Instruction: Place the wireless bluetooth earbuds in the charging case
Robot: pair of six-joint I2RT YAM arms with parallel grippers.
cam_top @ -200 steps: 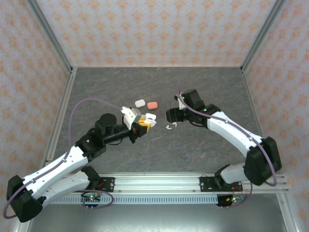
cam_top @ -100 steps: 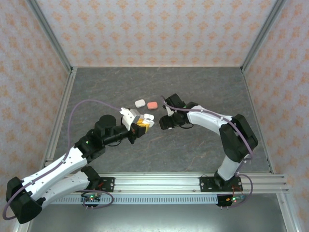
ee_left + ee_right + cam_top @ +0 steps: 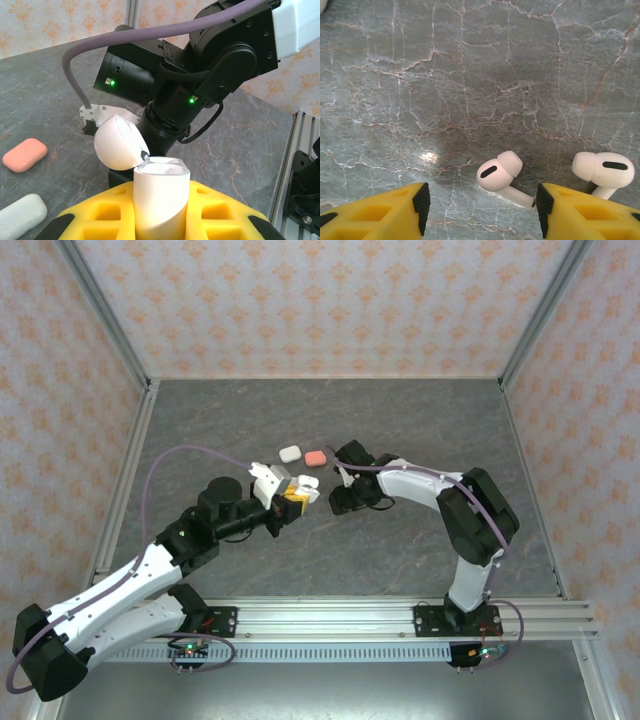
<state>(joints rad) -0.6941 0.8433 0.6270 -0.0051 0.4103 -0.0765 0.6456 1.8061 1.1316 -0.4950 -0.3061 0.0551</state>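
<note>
Left gripper (image 3: 292, 502) is clamped on the charging case (image 3: 160, 195), whose lower half is buried between the pocketed yellow fingers. Its smooth white lid (image 3: 117, 142) is flipped open, and the wells inside can't be made out. Just right of that case, the right gripper (image 3: 482, 202) has its jaws apart. One glossy white earbud (image 3: 499, 172) lies between them on the veined grey table (image 3: 470, 75), its stem tip hidden at the finger edge. A second earbud (image 3: 602, 170) sits to the right of it, stem cut off. Beyond the open case lie a rounded pink case (image 3: 24, 155) and a white case (image 3: 22, 215), both closed.
</note>
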